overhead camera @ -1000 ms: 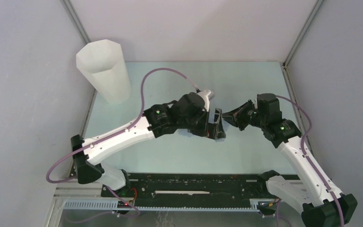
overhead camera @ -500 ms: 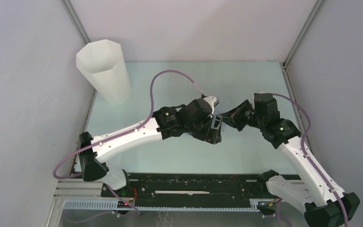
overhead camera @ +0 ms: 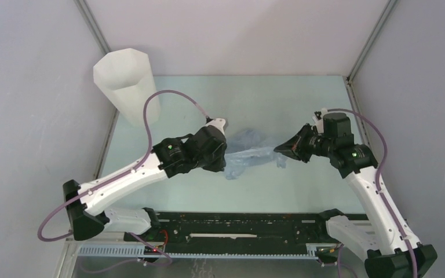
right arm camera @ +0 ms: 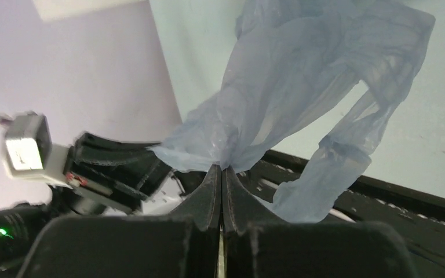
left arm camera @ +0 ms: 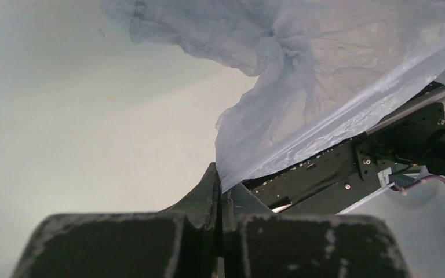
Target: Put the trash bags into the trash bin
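Observation:
A thin pale blue-grey trash bag [overhead camera: 252, 152] hangs stretched above the table between my two grippers. My left gripper [overhead camera: 226, 160] is shut on the bag's left edge; in the left wrist view the film [left arm camera: 301, 69] rises out of the shut left gripper [left arm camera: 220, 180]. My right gripper [overhead camera: 277, 149] is shut on the bag's right end. The right wrist view shows the bag [right arm camera: 313, 75] bunched at the tip of the right gripper [right arm camera: 222, 169], with a loose loop [right arm camera: 330, 174] dangling. The tall white trash bin [overhead camera: 128, 87] stands upright at the far left corner, well apart from both arms.
Grey enclosure walls [overhead camera: 29, 116] close in on the left, back and right. A black rail [overhead camera: 237, 226] runs along the near edge between the arm bases. The left arm's purple cable [overhead camera: 162, 98] loops up close to the bin.
My left gripper has shut on the bag and drawn back to the left, away from the right gripper. The bag, hidden before, now spreads out between them. The right gripper shifted slightly right.

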`<state>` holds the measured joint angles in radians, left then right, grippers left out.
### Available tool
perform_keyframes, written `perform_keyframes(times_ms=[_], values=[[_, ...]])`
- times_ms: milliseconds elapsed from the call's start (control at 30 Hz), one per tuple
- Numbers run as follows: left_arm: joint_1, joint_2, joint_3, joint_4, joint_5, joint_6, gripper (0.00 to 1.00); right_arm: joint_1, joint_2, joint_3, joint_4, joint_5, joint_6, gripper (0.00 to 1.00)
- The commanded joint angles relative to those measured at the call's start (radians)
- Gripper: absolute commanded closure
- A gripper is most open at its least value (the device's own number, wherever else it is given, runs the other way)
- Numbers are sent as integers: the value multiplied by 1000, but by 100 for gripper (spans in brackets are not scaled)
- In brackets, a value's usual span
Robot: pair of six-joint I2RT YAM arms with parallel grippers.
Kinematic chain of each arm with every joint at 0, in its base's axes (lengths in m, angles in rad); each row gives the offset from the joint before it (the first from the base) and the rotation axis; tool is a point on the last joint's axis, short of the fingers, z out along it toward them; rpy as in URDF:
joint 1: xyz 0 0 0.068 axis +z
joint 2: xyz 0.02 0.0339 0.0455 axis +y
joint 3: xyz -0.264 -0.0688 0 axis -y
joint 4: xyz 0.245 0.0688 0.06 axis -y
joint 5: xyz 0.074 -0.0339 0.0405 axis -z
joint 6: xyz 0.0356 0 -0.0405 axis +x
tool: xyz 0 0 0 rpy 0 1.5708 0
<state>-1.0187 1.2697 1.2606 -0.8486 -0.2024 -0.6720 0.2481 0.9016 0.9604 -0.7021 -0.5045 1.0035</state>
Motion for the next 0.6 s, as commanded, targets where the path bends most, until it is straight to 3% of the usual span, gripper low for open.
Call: perform_keyframes(times_ms=[0,233,333,400,467,567], values=[[47,-104,-79,-63,-55,18,100,8,61,130,-241,16,-421,92],[127,-163,-66,-25,133,50,100,167,132,160,-294,207,-633,48],[180,-161,-24,-41,229,36,100,227,119,160,-298,205,-664,39],[219,-149,8,-72,270,24,100,322,67,153,-262,204,-690,22],[253,-139,31,-80,323,25,100,417,30,139,-195,228,-692,15],[284,-126,58,-100,374,33,100,514,60,124,-72,249,-657,14]])
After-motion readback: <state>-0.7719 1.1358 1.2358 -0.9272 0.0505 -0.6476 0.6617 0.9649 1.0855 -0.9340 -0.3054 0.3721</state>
